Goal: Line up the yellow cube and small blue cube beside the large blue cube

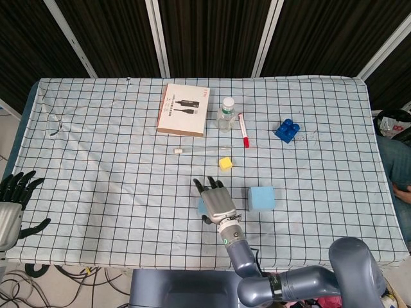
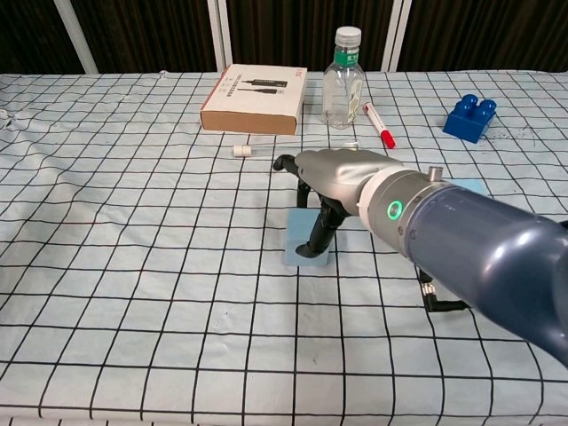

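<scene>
The small blue cube [image 1: 201, 207] lies near the front middle of the table, mostly covered by my right hand [image 1: 216, 199]. In the chest view the right hand [image 2: 330, 186] arches over this cube [image 2: 296, 251], fingers spread, thumb in front of its near side and the other fingers beyond its far side. I cannot see a firm grip. The large blue cube [image 1: 261, 198] sits just right of the hand, and my arm half hides it [image 2: 469, 187] in the chest view. The yellow cube [image 1: 225, 163] rests a little behind the hand, apart from both. My left hand [image 1: 15, 200] hangs open off the table's left front corner.
At the back stand a cardboard box [image 1: 183, 109], a clear bottle [image 1: 226, 113], a red pen [image 1: 243, 130] and a dark blue brick [image 1: 288, 130]. A small white cylinder [image 1: 178, 151] lies left of the yellow cube.
</scene>
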Robot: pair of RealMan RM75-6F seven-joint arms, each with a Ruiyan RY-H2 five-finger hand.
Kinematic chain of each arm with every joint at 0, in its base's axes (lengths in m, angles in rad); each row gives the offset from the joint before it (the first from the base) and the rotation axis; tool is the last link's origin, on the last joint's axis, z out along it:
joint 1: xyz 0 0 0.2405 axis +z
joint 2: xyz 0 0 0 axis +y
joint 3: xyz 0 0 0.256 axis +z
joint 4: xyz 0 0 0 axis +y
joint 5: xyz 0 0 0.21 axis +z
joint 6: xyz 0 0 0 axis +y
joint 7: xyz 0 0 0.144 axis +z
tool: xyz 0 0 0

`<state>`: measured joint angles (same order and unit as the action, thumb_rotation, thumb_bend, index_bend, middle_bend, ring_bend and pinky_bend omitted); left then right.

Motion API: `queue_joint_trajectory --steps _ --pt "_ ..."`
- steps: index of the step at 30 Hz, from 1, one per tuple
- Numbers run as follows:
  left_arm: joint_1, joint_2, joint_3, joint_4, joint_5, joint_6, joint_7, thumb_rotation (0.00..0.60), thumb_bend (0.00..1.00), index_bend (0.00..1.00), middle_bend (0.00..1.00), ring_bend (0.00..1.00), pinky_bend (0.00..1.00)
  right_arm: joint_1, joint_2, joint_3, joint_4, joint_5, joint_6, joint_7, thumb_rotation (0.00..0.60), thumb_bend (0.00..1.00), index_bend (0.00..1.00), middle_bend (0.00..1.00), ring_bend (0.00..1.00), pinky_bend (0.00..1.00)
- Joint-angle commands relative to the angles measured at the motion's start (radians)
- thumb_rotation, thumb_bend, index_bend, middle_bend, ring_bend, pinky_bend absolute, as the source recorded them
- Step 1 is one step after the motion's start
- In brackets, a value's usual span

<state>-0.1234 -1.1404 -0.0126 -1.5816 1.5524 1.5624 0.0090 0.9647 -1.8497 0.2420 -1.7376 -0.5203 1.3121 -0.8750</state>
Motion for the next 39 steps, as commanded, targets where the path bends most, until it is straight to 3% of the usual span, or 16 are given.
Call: queue_joint_trajectory --steps 1,29,39 --pt "0.001 0.0 -0.001 -0.001 -0.001 -0.001 0.0 0.6 0.11 0.17 0.07 0.0 0.0 0.007 -0.011 0.008 0.003 0.004 0.003 -0.014 0.6 0.2 0.05 0.32 0.0 0.13" --pt "0.012 0.006 -0.018 -0.008 -0.01 -0.016 -0.004 0.6 0.11 0.17 0.07 0.0 0.0 0.009 -0.053 0.046 0.048 0.044 0.009 -0.075 0.6 0.21 0.09 0.38 0.0 0.13" --pt "0.015 0.004 -0.023 -0.005 -0.01 -0.017 -0.001 0.6 0.11 0.17 0.07 0.0 0.0 -0.006 -0.032 0.048 0.033 -0.013 -0.001 -0.04 0.6 0.22 0.11 0.41 0.0 0.13"
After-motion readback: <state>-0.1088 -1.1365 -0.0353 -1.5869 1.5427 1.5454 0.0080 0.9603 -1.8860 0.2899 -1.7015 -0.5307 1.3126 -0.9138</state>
